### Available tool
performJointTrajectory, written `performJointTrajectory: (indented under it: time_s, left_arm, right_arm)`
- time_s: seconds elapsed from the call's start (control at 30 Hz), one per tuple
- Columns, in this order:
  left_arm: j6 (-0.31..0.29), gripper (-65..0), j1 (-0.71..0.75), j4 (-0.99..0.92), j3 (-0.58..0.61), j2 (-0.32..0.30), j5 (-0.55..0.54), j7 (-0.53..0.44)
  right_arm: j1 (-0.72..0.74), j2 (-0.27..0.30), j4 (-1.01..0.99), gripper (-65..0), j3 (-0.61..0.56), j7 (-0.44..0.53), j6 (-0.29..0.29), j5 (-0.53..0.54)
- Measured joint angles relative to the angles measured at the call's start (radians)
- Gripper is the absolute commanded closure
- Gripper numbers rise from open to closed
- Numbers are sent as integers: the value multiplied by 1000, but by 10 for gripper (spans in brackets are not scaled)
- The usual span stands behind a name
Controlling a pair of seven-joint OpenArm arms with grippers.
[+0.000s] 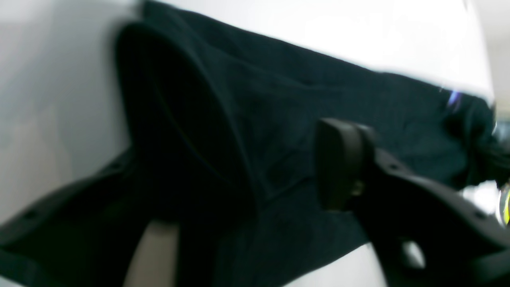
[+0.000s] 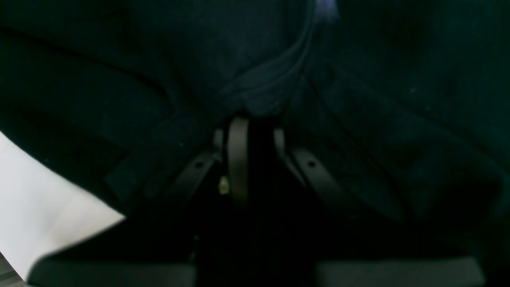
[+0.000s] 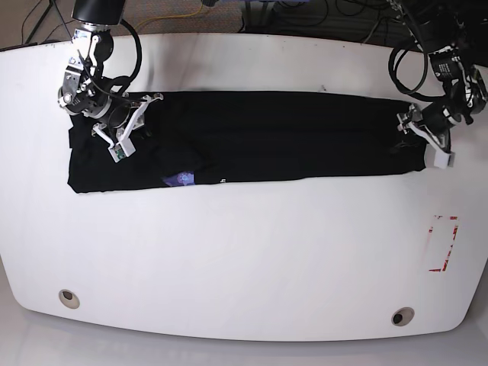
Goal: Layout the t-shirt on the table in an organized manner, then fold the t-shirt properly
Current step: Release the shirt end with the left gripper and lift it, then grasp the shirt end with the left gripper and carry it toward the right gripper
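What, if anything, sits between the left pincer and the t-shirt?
Nothing visible: the left pincer is already at the t-shirt, its jaws apart with black cloth between them.

A robotics lab: two cabled arms stand over a glossy white bench (image 3: 244, 252), with loose cables (image 3: 305, 15) behind it.

Bright and evenly lit from overhead in base view; motion-blurred, glare-washed at left wrist; dim, murky at right wrist.

Glossy white counter (image 3: 244, 252) with curved edges.
A black cloth t-shirt (image 3: 252, 137) lies folded into a long band along its far edge.
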Motion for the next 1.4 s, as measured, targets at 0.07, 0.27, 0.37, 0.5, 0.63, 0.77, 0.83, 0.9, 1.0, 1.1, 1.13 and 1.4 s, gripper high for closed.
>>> performJointTrajectory:
  time_s: [0.07, 0.27, 0.37, 0.5, 0.63, 0.77, 0.83, 0.9, 1.0, 1.1, 1.13, 1.4]
  left_arm:
    - [0, -92, 0, -1, 7, 7, 10, 8]
    - [-5, -17, 8, -3, 7, 11, 27, 13]
    - [-4, -18, 8, 27, 8, 12, 56, 19]
    - [0, -18, 23, 126, 12, 23, 116, 51]
    - [2, -18, 43, 269, 37, 25, 143, 79]
    - [33, -18, 56, 429, 81, 19, 148, 110]
    - [56, -18, 61, 507, 110, 16, 152, 134]
    - [88, -18, 66, 576, 142, 15, 160, 141]
    - [103, -19, 69, 661, 206, 9, 157, 150]
    - [120, -19, 66, 700, 277, 10, 156, 149]
    - [125, -19, 63, 706, 300, 12, 155, 151]
    - [132, -22, 42, 706, 393, 132, 169, 182]
  right_arm:
    - [0, 0, 0, -55, 0, 1, 0, 0]
    - [0, 0, 0, -55, 0, 0, 0, 0]
    - [1, 0, 0, -55, 0, -1, 0, 0]
    - [1, 0, 0, -55, 0, -1, 0, 1]
    - [10, -3, 0, -55, 0, -11, 0, 0]
    - [15, -5, -1, -55, 0, -13, 0, -1]
    - [17, -5, -1, -55, 0, -13, 0, -2]
    - [17, -5, -1, -55, 0, -13, 0, -4]
    - [17, -5, -1, -55, 0, -13, 0, -4]
    - [17, -5, -1, -55, 0, -13, 0, -4]
    - [17, -5, -1, -55, 0, -13, 0, -4]
    - [18, -14, -1, -55, 1, -13, 0, -7]
